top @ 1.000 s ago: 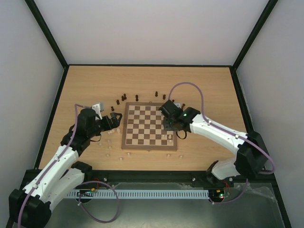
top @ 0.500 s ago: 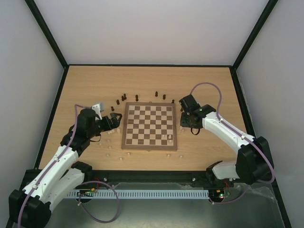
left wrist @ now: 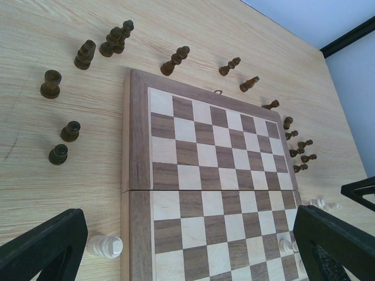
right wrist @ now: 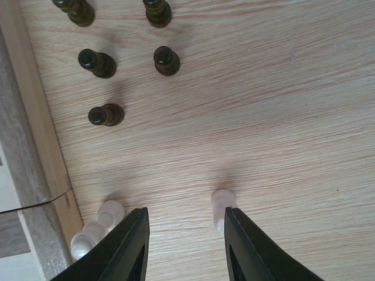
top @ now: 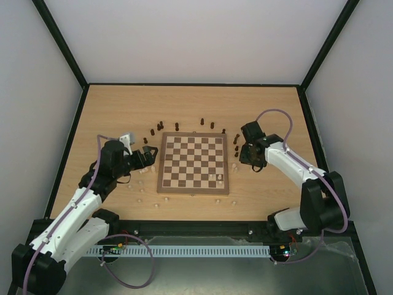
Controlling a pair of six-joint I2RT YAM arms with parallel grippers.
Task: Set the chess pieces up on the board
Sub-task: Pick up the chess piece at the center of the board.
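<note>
The board (top: pixel 184 161) lies mid-table; it also shows in the left wrist view (left wrist: pixel 199 175). Two cream pieces (top: pixel 216 178) stand near its front right corner. Dark pieces (top: pixel 177 126) stand off the board along its far edge, left side and right side. My left gripper (top: pixel 149 157) is open and empty by the board's left edge, with a cream piece (left wrist: pixel 105 246) lying near its left finger. My right gripper (top: pixel 245 153) is open and empty over the table right of the board. A cream piece (right wrist: pixel 221 205) stands just inside its right finger (right wrist: pixel 252 246), and another (right wrist: pixel 94 229) stands by the left finger.
Dark pawns (right wrist: pixel 105 115) stand in a cluster beyond the right gripper, beside the board's border (right wrist: pixel 29 146). Loose cream pieces (top: pixel 140 192) lie left of the board and along its front (top: pixel 217 200). Black frame rails edge the tabletop (top: pixel 123 104).
My right arm has swung from above the board's right side out to the table right of the board. The left arm has not moved.
</note>
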